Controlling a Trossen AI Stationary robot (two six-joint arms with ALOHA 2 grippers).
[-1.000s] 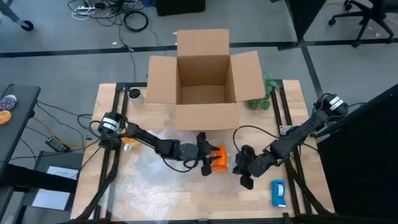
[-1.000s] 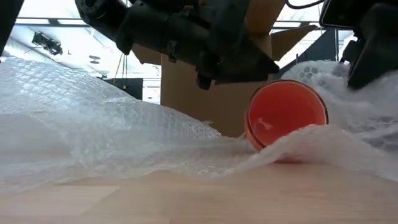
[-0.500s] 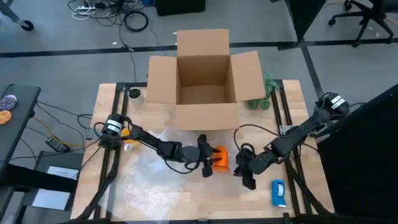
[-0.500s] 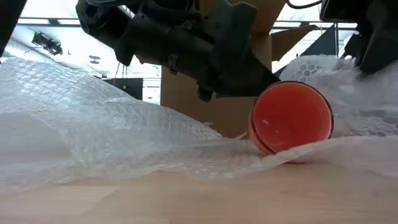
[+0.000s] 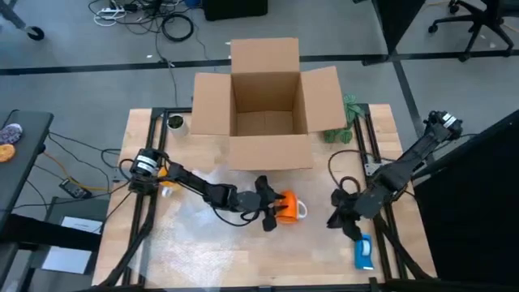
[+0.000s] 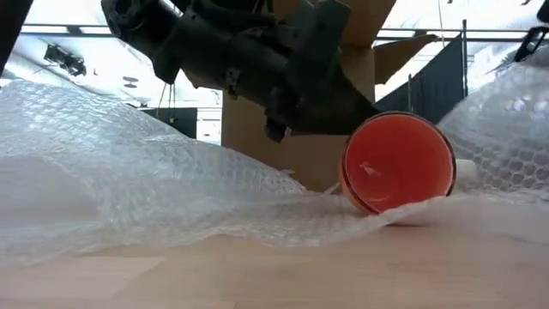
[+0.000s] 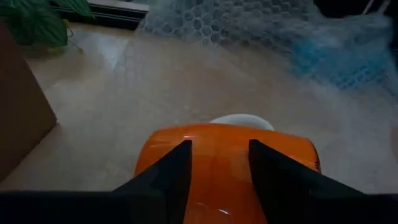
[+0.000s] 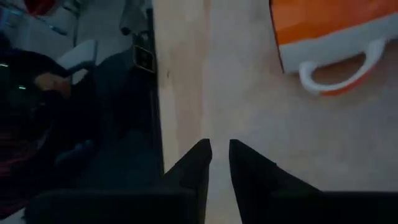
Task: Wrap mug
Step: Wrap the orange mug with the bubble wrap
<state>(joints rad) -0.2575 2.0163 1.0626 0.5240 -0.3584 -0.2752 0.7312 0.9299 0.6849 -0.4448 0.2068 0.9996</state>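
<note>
The mug (image 5: 285, 207), orange with a white handle, lies on its side on the bubble wrap (image 6: 129, 197), just in front of the cardboard box (image 5: 265, 104), mouth toward the low camera. Your left gripper (image 5: 270, 209) is set against the mug's side away from the handle, its fingers (image 7: 166, 180) spread over the orange body; whether they truly clamp it cannot be told.

Risks: a mug lying on its side can roll on the slick film if you press or let go off-centre, and the handle may snag the wrap as it turns. The sheet may also drag along with the mug and bunch beneath it.

Your right gripper (image 5: 339, 219) hangs well off on the mug's handle side, fingers (image 8: 193, 171) nearly together with nothing between them. Beyond it lies a flat blue-and-white object (image 5: 363, 251), with a plant (image 5: 344, 122) beside the box. A raised fold of wrap (image 6: 506, 129) stands on the handle side, within the right arm's path.
</note>
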